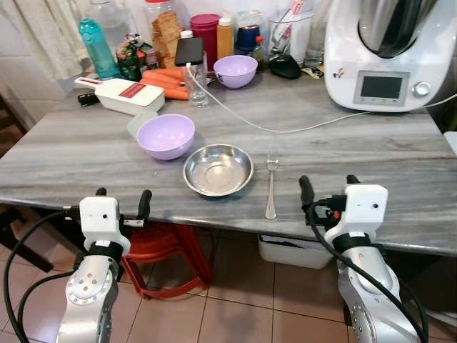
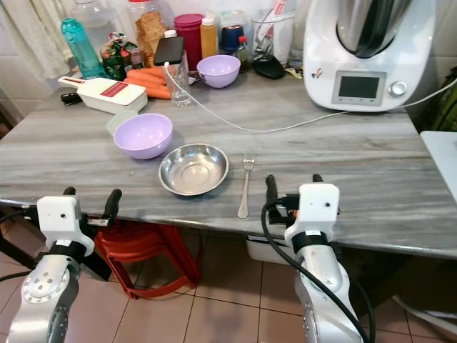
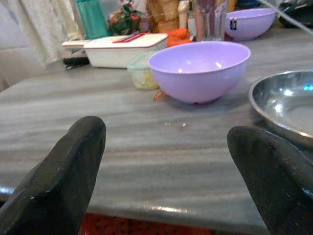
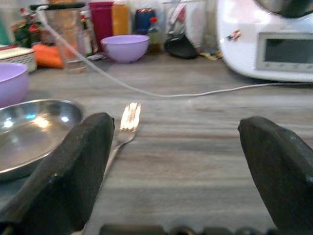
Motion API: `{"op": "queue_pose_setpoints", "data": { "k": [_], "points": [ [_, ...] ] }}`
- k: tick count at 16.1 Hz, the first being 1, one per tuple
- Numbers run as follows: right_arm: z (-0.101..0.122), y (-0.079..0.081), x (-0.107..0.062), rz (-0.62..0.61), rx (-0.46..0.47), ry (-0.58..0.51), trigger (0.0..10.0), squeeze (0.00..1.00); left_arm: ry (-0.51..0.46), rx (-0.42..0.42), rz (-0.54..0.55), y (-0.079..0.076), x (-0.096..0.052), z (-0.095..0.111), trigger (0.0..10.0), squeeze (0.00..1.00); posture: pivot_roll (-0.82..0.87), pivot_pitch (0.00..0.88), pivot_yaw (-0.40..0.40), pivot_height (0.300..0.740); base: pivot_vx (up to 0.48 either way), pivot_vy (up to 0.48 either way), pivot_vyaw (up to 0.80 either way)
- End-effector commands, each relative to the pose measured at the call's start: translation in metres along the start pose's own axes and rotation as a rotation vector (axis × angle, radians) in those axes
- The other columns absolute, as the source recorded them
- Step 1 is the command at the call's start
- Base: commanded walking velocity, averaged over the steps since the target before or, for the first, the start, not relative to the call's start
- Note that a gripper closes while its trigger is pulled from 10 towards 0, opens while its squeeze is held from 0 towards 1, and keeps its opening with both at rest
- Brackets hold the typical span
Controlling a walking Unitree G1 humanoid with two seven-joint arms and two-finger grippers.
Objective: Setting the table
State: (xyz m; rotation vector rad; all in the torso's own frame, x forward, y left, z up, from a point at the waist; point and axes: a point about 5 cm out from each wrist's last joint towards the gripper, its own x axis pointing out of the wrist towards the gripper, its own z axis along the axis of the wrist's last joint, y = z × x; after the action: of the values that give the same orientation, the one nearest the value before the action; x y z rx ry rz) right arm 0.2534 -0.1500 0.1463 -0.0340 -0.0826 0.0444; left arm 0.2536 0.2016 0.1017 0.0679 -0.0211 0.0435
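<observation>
One fork [image 1: 271, 183] just left of right gripper [image 1: 327, 187], fingers spread

Bare tabletop [image 1: 371, 153] right of fork [image 1: 271, 184]; steel bowl [image 1: 218, 169] crowds left.

Steel plate [image 1: 218, 169], empty, upright near the bench's [image 1: 371, 150] front edge; fork [image 1: 271, 184] just right, tines away; lilac bowl [image 1: 166, 136] just left, upright.

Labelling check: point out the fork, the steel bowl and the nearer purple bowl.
fork [image 1: 270, 187], left eye view, middle of the handle
steel bowl [image 1: 218, 169], left eye view, centre of the inside
nearer purple bowl [image 1: 166, 135], left eye view, inside of the bowl
</observation>
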Motion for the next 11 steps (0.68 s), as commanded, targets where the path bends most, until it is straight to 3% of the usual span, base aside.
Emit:
{"op": "queue_pose_setpoints", "data": {
  "k": [1, 6, 10, 11],
  "points": [
    [-0.001, 0.001, 0.002, 0.01, 0.011, 0.01, 10.0, 0.0, 0.007, 0.004, 0.012, 0.001, 0.001, -0.001, 10.0, 0.0, -0.08, 0.03, 0.065, 0.74, 0.0, 0.0, -0.8],
    [-0.001, 0.0, 0.007, 0.005, 0.034, 0.005, 10.0, 0.0, -0.014, -0.013, -0.009, -0.01, 0.01, 0.004, 10.0, 0.0, -0.09, 0.032, 0.07, 0.74, 0.0, 0.0, -0.77],
    [-0.004, -0.005, 0.008, -0.05, 0.046, 0.037, 10.0, 0.0, -0.009, -0.006, -0.022, -0.012, 0.012, 0.005, 10.0, 0.0, -0.09, 0.038, 0.072, 0.74, 0.0, 0.0, 0.0],
    [-0.006, -0.004, 0.008, -0.042, 0.088, 0.046, 10.0, 0.0, -0.007, -0.005, -0.023, -0.012, 0.013, 0.005, 10.0, 0.0, -0.09, 0.038, 0.072, 0.74, 0.0, 0.0, 0.0]
  ]
}}
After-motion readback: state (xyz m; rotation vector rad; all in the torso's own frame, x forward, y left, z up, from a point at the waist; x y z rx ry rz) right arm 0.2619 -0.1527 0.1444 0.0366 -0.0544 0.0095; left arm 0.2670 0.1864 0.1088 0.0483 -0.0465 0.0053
